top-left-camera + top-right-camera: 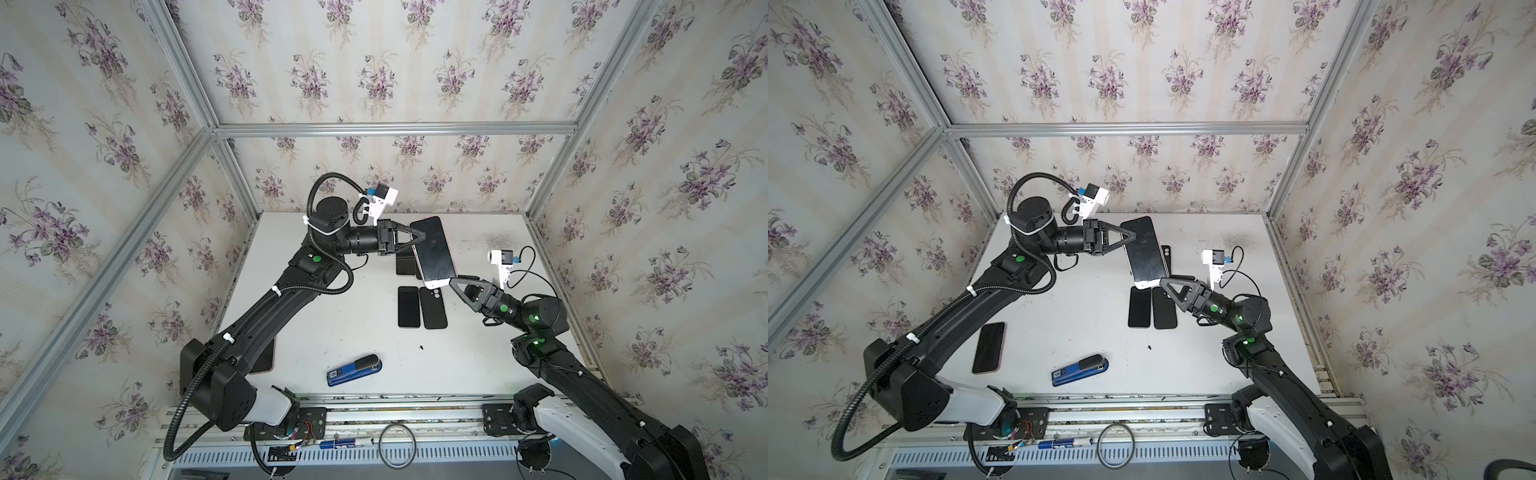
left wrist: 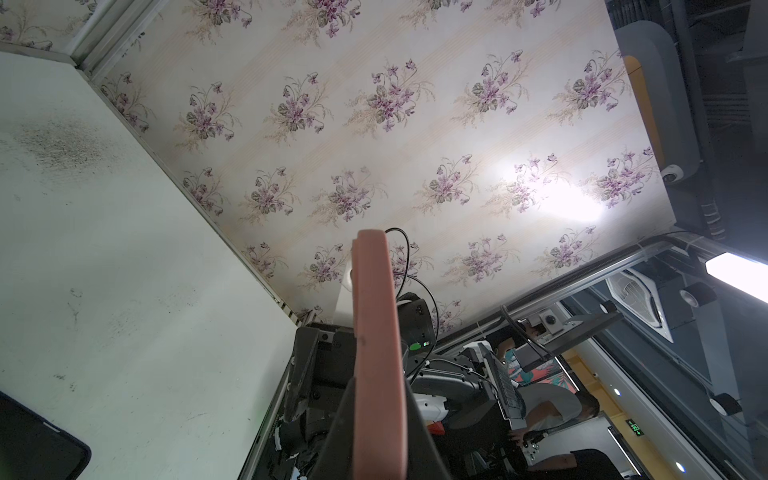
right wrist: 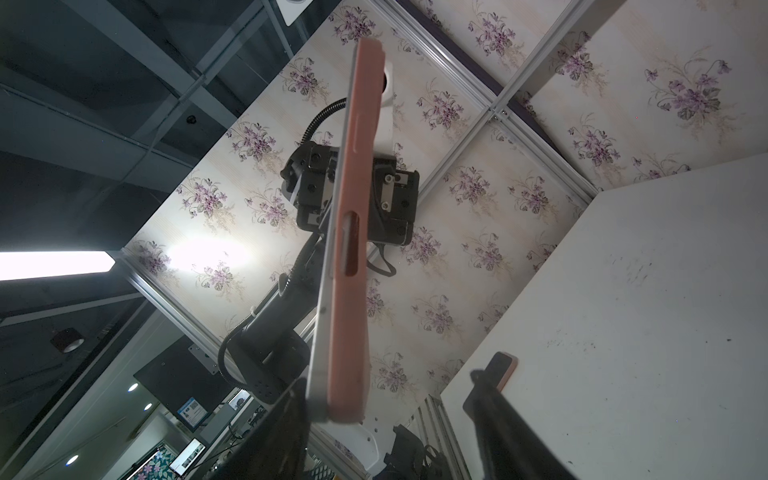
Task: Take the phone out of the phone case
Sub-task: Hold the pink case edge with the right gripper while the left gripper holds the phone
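Note:
A phone [image 1: 432,249] [image 1: 1144,249] with a dark screen sits in a pink phone case [image 2: 376,353] [image 3: 353,249] and is held in the air over the table's back middle. My left gripper [image 1: 419,237] [image 1: 1131,237] [image 2: 378,436] is shut across its long side, one finger on the screen and one behind the case. My right gripper [image 1: 459,279] [image 1: 1173,279] [image 3: 388,386] is open at the phone's lower end, which sits between its jaws against one finger [image 3: 286,424]. The phone's silver edge [image 3: 324,332] shows beside the pink case, widest at that end.
Two black slabs [image 1: 408,306] [image 1: 433,307] lie side by side on the white table [image 1: 332,324] below the held phone. Another dark one [image 1: 405,266] lies partly hidden under it. A pink-edged phone [image 1: 989,347] lies beside the left arm, and a blue stapler [image 1: 354,370] near the front.

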`<state>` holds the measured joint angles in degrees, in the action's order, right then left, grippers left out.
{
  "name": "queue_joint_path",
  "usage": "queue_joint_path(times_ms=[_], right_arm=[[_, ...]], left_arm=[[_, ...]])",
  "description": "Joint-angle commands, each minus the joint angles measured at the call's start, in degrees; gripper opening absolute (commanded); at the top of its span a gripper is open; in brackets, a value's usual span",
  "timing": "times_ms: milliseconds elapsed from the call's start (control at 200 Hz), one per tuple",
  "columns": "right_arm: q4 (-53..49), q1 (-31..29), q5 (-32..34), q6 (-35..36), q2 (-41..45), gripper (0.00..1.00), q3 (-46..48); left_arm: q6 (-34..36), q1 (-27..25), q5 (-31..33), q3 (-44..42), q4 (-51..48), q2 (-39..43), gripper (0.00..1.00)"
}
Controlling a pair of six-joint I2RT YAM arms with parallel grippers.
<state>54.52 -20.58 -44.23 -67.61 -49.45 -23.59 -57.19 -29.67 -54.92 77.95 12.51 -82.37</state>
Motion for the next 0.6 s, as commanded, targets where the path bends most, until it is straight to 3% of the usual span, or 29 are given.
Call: queue_joint_path(times_ms=[0,595], right_arm=[[4.4,-0.2,-0.4,-1.6,-0.9,0.63,0.6],[5.1,-1.1,-0.3,-1.6,-0.5,0.63,1.3]], left_arm=[[-1.9,-0.1,-1.1,0.3,4.9,0.3,0.0],[-3.3,-0.1,-1.1,0.2,6.9,-0.1,0.0]])
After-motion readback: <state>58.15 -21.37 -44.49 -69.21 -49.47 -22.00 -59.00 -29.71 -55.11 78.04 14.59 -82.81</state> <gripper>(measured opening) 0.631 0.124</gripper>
